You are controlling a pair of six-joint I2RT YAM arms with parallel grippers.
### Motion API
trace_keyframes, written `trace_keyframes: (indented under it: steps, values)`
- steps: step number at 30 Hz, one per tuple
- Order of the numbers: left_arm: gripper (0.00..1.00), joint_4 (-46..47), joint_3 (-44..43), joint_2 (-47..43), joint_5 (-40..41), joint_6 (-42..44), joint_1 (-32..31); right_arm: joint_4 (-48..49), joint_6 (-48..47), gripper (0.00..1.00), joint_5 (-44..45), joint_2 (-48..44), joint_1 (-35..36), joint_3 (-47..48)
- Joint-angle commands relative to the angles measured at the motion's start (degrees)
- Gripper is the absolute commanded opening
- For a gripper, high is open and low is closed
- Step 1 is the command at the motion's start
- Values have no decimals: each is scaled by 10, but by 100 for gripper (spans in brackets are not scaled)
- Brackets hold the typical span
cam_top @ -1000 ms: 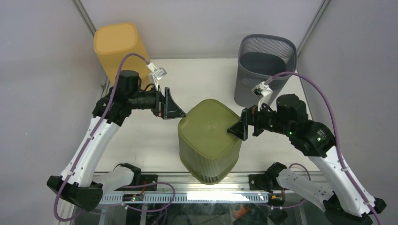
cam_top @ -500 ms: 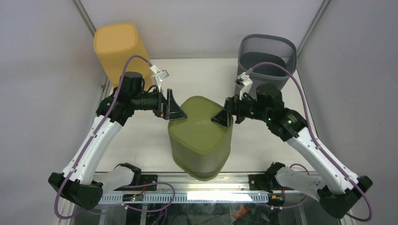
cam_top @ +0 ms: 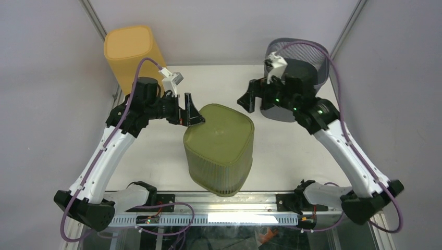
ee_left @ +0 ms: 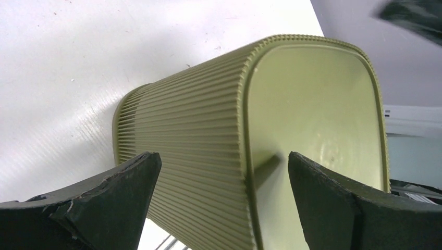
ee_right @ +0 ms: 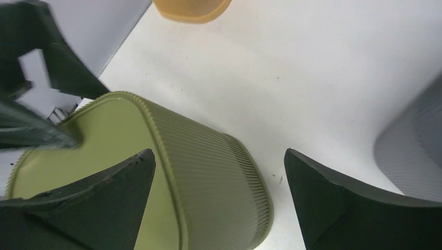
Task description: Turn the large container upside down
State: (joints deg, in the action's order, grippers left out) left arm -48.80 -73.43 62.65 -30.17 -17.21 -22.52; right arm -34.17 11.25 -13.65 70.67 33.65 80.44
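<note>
Your olive container (cam_top: 219,148) base-up, your left gripper (cam_top: 192,114) at its top corner, jaws spread wide, your right gripper (cam_top: 248,102) by the grey bin (cam_top: 314,54), jaws spread too, both empty.

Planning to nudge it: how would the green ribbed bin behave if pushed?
The green bin looks like thin plastic, so probably light for its size. Standing tall, closed base up, on the table, a high push might tip it; a low one likely slides it. Ribbed walls should aid grip.
</note>
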Motion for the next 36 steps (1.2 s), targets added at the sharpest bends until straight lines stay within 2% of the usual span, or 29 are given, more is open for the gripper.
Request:
trace_keyframes:
  steps: [1,5,9,13,16,23,27,32,35,36]
  values:
    - [99,31,-23,35,-8,-16,-2,-40,-7,98,18,-131,-10,11]
    - [99,60,-36,64,-23,-13,-3,-115,7,98,-70,-211,-9,-15]
    - [99,75,-58,104,-28,-13,-3,-138,31,98,-173,-270,-9,-53]
    - [99,73,-72,142,-23,-10,0,-165,51,98,-221,-275,-9,-92]
    - [99,69,-82,155,-7,-6,5,-171,72,98,-217,-271,-9,-128]
    - [99,79,-125,182,34,-5,7,-54,141,98,-248,-302,-7,-253]
    - [99,86,-155,207,55,0,8,1,166,98,-318,-326,3,-309]
    - [99,88,-188,242,71,5,10,13,158,98,-286,-330,26,-318]
    - [99,98,-213,266,85,7,13,74,172,98,-283,-293,32,-325]
    - [99,99,-226,279,86,12,15,125,186,98,-285,-275,35,-330]
